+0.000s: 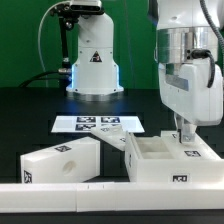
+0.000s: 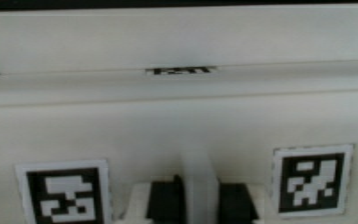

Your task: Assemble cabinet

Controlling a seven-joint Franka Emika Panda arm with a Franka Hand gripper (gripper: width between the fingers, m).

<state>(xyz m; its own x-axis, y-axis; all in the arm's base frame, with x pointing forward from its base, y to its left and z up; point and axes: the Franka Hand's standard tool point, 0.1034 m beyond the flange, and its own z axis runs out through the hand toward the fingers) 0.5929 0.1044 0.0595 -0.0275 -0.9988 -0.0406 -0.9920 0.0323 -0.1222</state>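
Note:
The cabinet shows as two white parts with black-and-white tags. An open, tray-like cabinet box (image 1: 160,158) lies at the exterior view's right, and a closed cabinet block (image 1: 60,158) lies tilted to its left. My gripper (image 1: 186,138) comes straight down onto the far right side of the open box. In the wrist view the same cabinet box (image 2: 176,110) fills the picture, with a tag (image 2: 64,193) on one side of the jaws and another tag (image 2: 313,180) on the other. The gripper (image 2: 199,203) is shut on a thin white handle of that box, which shows as a strip between the dark fingers (image 2: 162,200).
The marker board (image 1: 97,124) lies flat behind the two parts. A long low white rail (image 1: 100,196) runs along the front edge. The white robot base (image 1: 92,60) with a triangle mark stands at the back on the black table.

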